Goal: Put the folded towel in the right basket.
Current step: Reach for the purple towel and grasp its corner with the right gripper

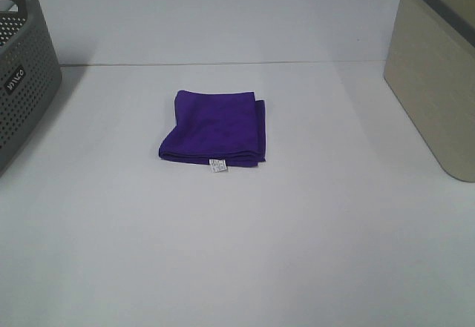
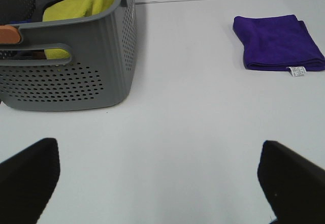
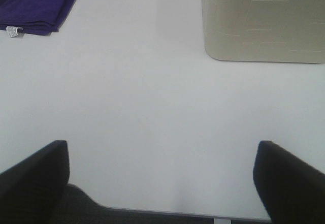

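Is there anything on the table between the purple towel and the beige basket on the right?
Nothing visible. Only bare white table lies between the purple towel and the beige basket, and the open right gripper also has a clear run to the towel.

Left gripper [image 2: 156, 148] splayed; right gripper [image 3: 162, 145] apparently too.
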You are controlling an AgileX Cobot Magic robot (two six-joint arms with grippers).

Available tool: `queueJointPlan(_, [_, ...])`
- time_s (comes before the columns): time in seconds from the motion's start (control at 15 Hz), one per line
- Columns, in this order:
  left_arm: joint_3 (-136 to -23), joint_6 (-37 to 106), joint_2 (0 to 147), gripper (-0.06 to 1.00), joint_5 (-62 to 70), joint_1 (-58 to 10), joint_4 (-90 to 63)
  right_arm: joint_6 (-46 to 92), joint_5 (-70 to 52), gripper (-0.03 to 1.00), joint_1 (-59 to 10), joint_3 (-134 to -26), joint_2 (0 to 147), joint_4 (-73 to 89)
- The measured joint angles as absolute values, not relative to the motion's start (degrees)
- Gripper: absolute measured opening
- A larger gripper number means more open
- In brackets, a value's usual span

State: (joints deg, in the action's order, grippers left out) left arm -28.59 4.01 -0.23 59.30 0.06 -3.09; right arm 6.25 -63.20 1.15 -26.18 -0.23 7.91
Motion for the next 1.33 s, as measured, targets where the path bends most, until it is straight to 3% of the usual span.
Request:
queueJointPlan(0.6, [-28.59,4.01,-0.23,0.99,59.30,0.06,-3.61,6.30,-63.08,0.94,1.15,-26.18,2.29,8.31])
queueJointPlan(0.73, [-28.59,4.01,-0.23,0.99,59.30,0.06,-3.61,6.30,-63.43,0.94,1.15,-28.71,12.66,8.31])
queueJointPlan(1.07, [-28.59,4.01,-0.23,0.99,59.30,0.06,-3.61,6.25,-69.33,0.94,1.15,-52.48,47.78,13.29])
queueJointPlan(1.33, [-28.59,4.01,-0.23,0.99,59.30,0.06,-3.61,6.25,-69.21,0.94,1.15,-65.43,63.71,22.86])
